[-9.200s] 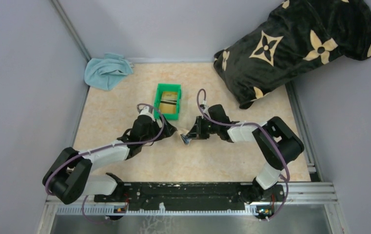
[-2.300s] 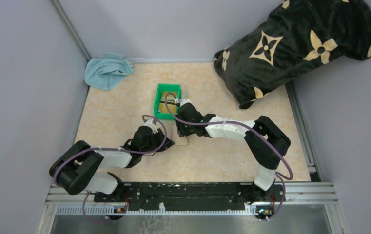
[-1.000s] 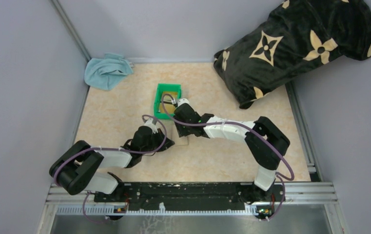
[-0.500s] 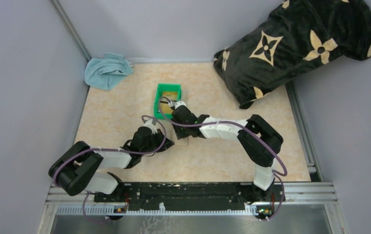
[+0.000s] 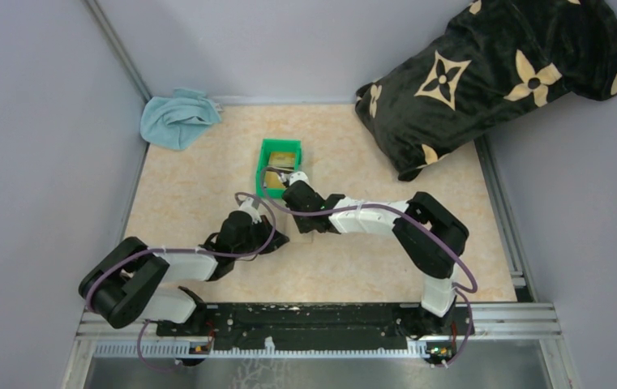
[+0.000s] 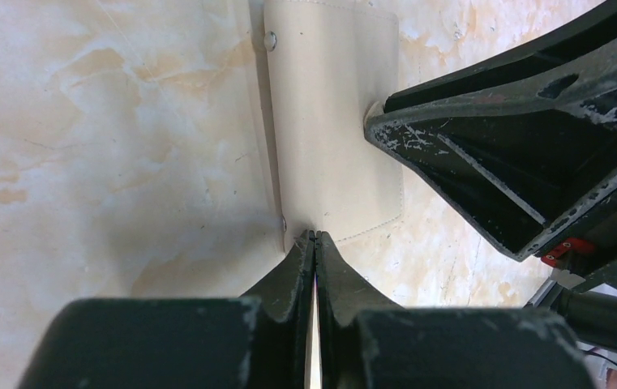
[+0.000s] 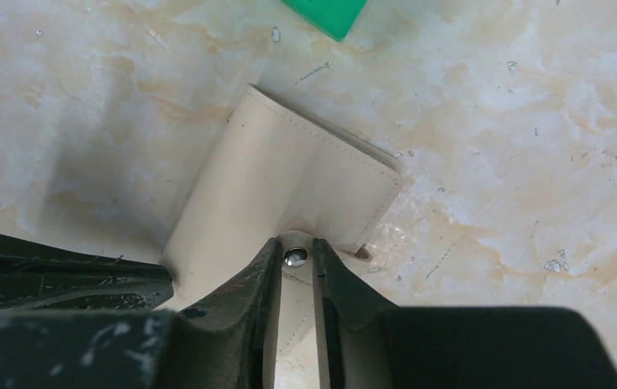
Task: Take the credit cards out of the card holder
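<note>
A robot lab cell: grey partition walls [image 5: 37, 121] enclosing a marble-look table [image 5: 370, 271].

No legible text, label, brand or number on anything here

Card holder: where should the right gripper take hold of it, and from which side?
By the snap tab, coming in low from the right arm's side: the card holder lies flat, that tab sticks out, and the left gripper pinches a neighbouring edge.

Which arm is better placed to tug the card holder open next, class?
Right. The right end effector straddles the card holder's snap tab; the left end effector is shut on another edge, anchoring it.
</note>
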Tool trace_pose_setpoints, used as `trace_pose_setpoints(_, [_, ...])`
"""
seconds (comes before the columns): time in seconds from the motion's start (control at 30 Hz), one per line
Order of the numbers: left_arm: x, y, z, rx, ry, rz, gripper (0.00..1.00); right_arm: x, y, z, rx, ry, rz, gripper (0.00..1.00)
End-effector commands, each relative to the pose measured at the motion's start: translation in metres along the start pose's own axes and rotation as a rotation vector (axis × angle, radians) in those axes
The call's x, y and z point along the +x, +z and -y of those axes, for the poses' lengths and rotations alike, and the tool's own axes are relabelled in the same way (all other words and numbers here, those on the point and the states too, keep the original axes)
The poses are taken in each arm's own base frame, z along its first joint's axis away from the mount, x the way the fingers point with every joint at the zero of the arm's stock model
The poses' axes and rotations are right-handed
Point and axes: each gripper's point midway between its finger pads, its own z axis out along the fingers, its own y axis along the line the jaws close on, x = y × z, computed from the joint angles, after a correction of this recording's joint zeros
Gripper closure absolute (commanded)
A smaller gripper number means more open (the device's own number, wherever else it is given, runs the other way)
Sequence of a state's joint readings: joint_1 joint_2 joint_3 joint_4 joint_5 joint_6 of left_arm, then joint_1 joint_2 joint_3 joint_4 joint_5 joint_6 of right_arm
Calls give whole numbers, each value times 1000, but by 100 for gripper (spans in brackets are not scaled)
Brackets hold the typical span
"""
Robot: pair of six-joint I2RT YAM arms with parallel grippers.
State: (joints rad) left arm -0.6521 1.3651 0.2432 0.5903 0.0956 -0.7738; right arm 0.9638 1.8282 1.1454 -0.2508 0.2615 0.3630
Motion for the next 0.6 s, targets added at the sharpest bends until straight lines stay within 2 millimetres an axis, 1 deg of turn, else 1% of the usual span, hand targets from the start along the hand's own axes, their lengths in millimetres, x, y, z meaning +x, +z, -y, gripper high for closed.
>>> trace_pose_setpoints(0.0, [21,-7,-22,-78,10,-68,92,22,4,5,35,4,-54,84])
trace_pose_setpoints(0.2, [23,-8,-23,-77,9,-74,92,18,4,-4,-13,46,-48,100])
trace_pose_setpoints(0.37, [21,-10,-22,-78,8,-65,92,7,-5,-9,-164,168,-28,100])
trace_pose_setpoints(0.57, [20,-11,-24,-81,-4,-48,93,-5,-21,1,-337,309,29,100])
